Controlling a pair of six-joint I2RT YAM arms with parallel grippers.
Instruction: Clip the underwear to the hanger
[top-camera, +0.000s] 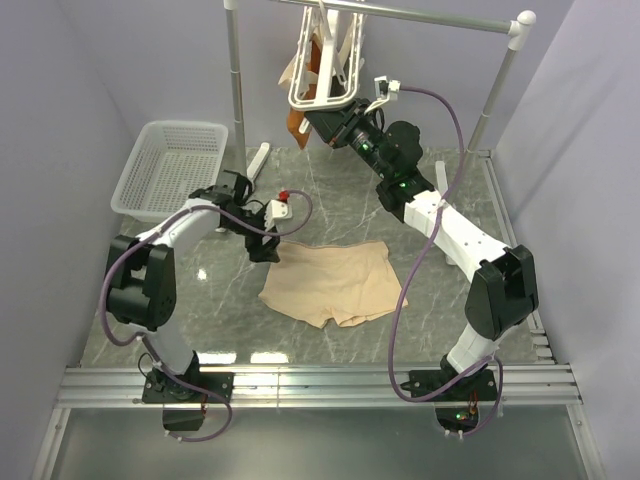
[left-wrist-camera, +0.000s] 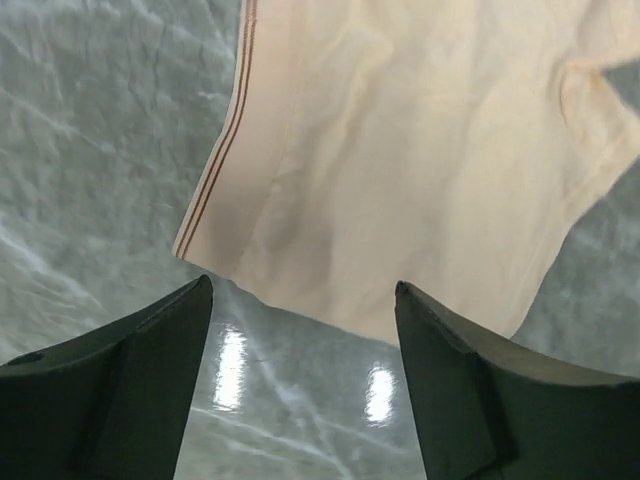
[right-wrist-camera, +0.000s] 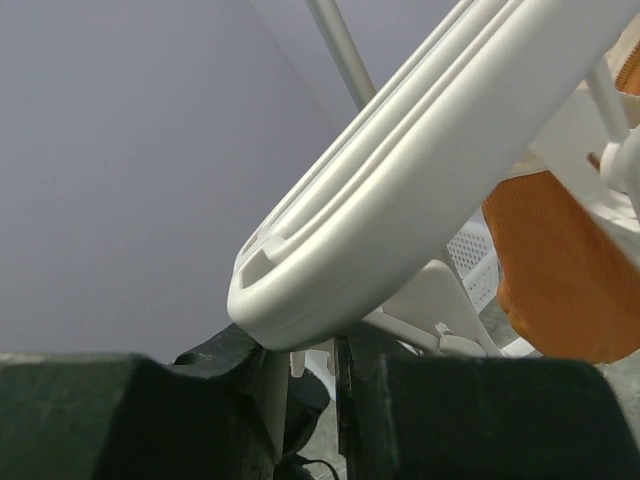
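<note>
Underwear (top-camera: 335, 282) lies flat at the centre of the marble surface (top-camera: 215, 305), with the left hand (top-camera: 266, 247) spread just above its striped waistband corner, while the right hand (top-camera: 318, 118) is up at the hanger (top-camera: 322, 99) hung from the rail (top-camera: 420, 16), fingers pressed on a white piece under the frame's end.

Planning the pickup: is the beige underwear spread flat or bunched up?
Spread flat: the pale beige fabric boxer-brief underwear lies open on the grey marble table, both short legs showing.
</note>
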